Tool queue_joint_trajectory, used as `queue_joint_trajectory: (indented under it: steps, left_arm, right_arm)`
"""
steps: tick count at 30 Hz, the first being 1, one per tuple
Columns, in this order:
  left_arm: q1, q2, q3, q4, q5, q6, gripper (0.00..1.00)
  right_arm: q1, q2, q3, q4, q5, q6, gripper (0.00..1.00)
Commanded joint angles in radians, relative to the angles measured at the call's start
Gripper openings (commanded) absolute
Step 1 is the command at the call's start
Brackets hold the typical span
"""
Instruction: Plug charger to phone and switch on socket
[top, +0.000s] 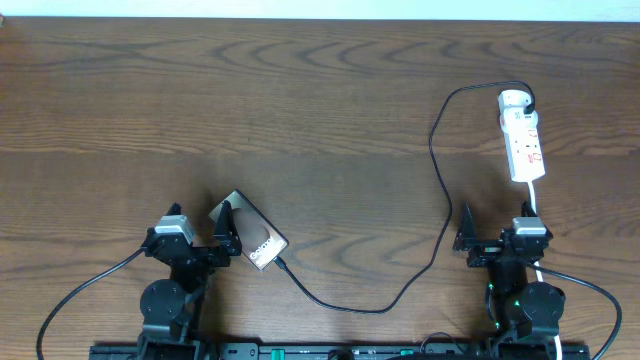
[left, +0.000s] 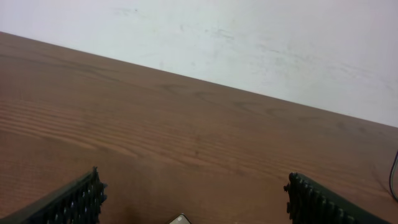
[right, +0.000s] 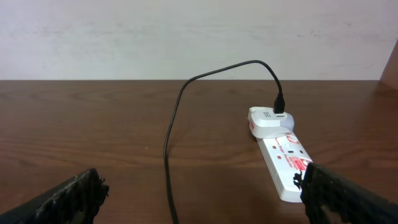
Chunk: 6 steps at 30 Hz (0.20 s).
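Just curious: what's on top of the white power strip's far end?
A white adapter sits on the power strip, the black charger cable plugged into its top. The outlet beneath it is hidden.

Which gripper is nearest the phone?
The left gripper: the phone lies right beside it, while the right gripper sits across the table, near the socket.

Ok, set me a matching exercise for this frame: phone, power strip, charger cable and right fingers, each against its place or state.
Things:
1 phone
2 power strip
3 charger cable
4 right fingers

Place or state:
A open, holding nothing
B right side
C left side, near edge
D loops across the middle

Pairs: 1-C, 2-B, 3-D, 4-A
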Motion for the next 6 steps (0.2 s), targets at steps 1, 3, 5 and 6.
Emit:
queue_joint_trajectory:
  steps: [1,3,5,6]
  left_arm:
    - [0.002,-0.006,-0.017,-0.039,-0.013,0.002,0.91]
    - [0.002,-0.006,-0.017,-0.039,-0.013,0.002,0.91]
    - [0.002,-0.006,-0.017,-0.039,-0.013,0.002,0.92]
    - [0.002,-0.006,-0.017,-0.039,-0.013,0.002,0.91]
  right_arm:
    - [0.014,-0.009,-0.001,-0.005,0.016,-0.014,0.99]
    - [0.014,-0.009,-0.001,-0.005,0.016,-0.014,0.99]
    - [0.014,-0.009,-0.001,-0.005,0.016,-0.014,0.99]
    - [0.014,-0.009,-0.001,-0.005,0.016,-0.014,0.99]
